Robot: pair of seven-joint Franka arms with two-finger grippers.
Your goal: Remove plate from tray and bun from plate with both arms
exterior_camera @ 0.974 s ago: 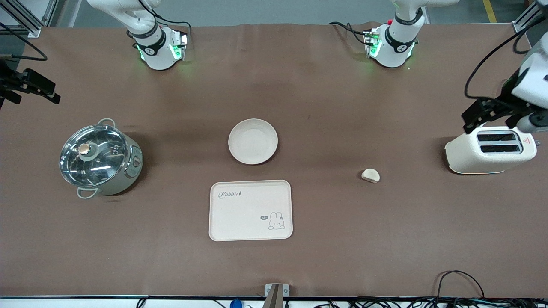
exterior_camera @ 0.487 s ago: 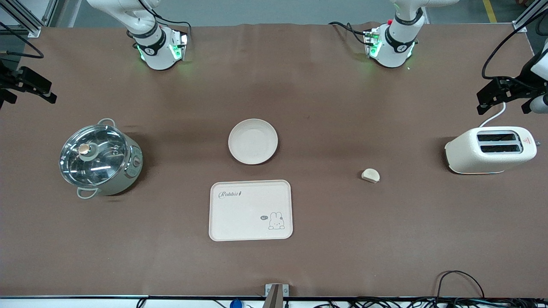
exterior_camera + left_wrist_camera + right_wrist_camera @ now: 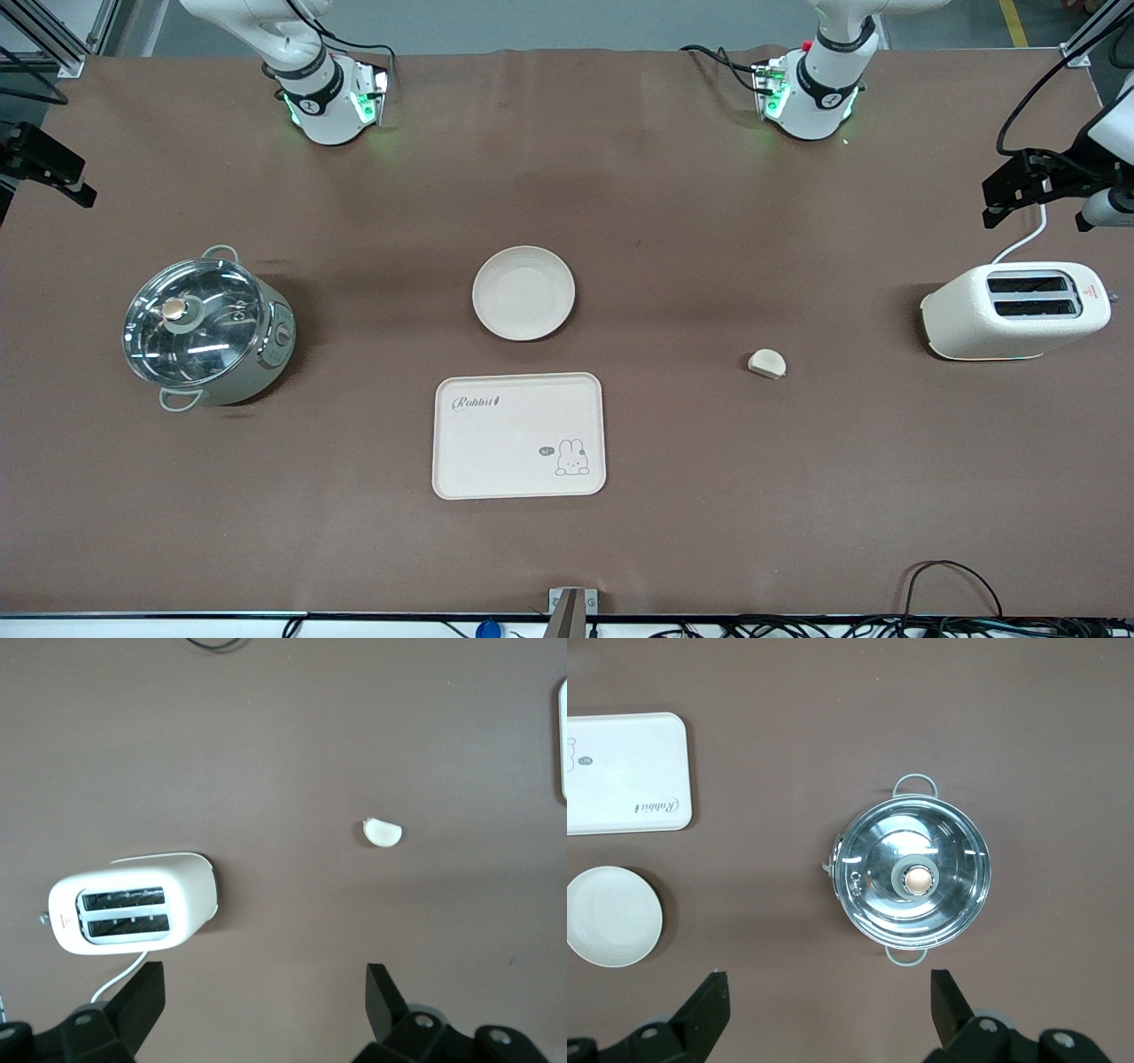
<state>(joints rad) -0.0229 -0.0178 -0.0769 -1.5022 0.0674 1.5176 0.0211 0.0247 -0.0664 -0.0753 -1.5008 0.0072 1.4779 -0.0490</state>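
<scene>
Front view
Plate (image 3: pixel 524 293): mid-table, bare, just at 12 o'clock of the rabbit tray (image 3: pixel 519 435), not touching it.
Bun (image 3: pixel 767 363): flat on the cloth, at about 4 o'clock from the plate, between plate and toaster (image 3: pixel 1015 312), well apart from both.
Pot (image 3: pixel 206 329): lidded, at 9 o'clock of the plate, toward the right arm's end.
Left gripper (image 3: pixel 1032 182): hangs in the air at 12 o'clock of the toaster, over its cord.
Right gripper (image 3: pixel 40 164): at the table's edge, over the cloth at about 11 o'clock of the pot.

Left wrist view
Left gripper (image 3: pixel 266 1001): fingers spread wide, nothing between them; toaster and bun (image 3: pixel 382 832) lie below.

Right wrist view
Right gripper (image 3: pixel 830 1001): fingers wide apart, holding nothing; pot (image 3: pixel 914 880), plate (image 3: pixel 611 916) and tray (image 3: pixel 625 785) below.
</scene>
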